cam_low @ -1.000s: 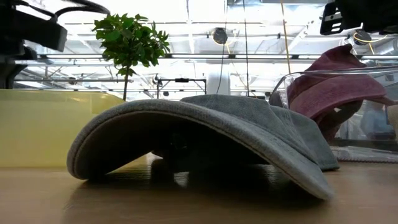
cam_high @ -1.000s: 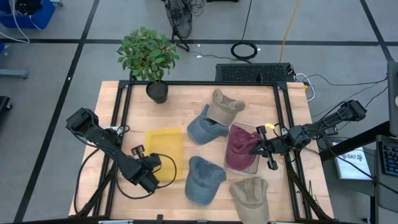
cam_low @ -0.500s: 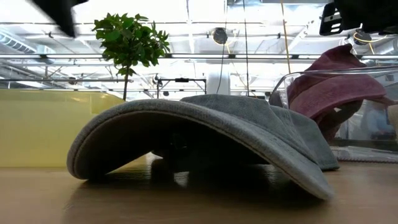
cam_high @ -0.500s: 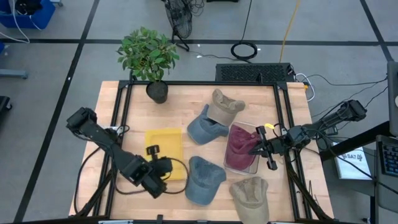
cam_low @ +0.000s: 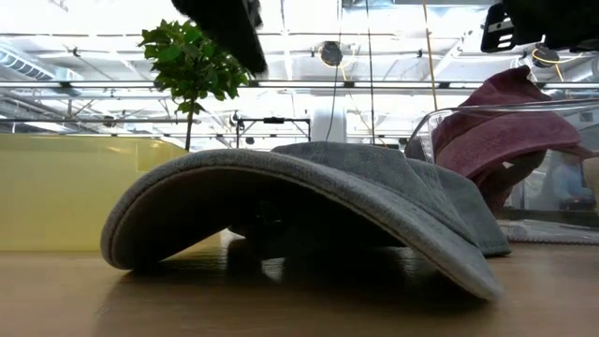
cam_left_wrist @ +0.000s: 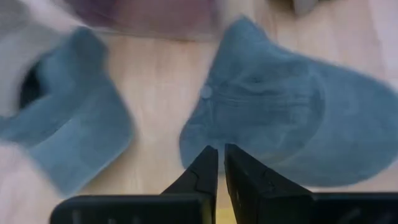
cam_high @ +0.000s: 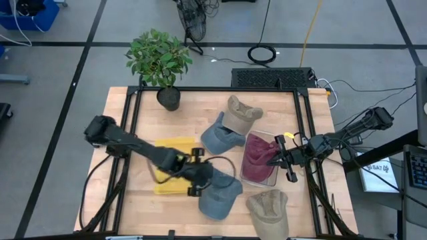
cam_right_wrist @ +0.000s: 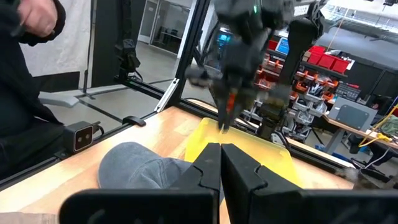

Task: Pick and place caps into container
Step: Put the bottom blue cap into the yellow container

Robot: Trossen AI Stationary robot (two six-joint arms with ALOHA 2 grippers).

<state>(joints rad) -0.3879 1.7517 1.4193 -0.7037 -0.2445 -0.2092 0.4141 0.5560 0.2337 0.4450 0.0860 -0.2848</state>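
The high view shows several caps on the table. A tan cap (cam_high: 240, 113) rests its crown on a blue-grey cap (cam_high: 219, 138). A maroon cap (cam_high: 257, 157) lies in the clear container (cam_high: 267, 180). A second blue-grey cap (cam_high: 217, 193) and a tan cap (cam_high: 270, 208) lie near the near edge. My left gripper (cam_high: 205, 175) is slightly open, hovering above that near blue-grey cap's (cam_left_wrist: 280, 124) left edge, well clear of it in the low view (cam_low: 225, 28). My right gripper (cam_high: 275, 160) is shut above the container's right edge.
A yellow bin (cam_high: 175, 167) stands left of the caps, under my left arm. A potted plant (cam_high: 160, 60) stands at the far-left corner. A black frame (cam_high: 130, 133) borders the table. A person (cam_right_wrist: 25, 68) sits beyond the table's near edge.
My left gripper has swung from the table's near-left area toward the right, across the yellow bin, and now hangs over the near blue-grey cap's left edge, its fingers starting to open. The caps have not moved.
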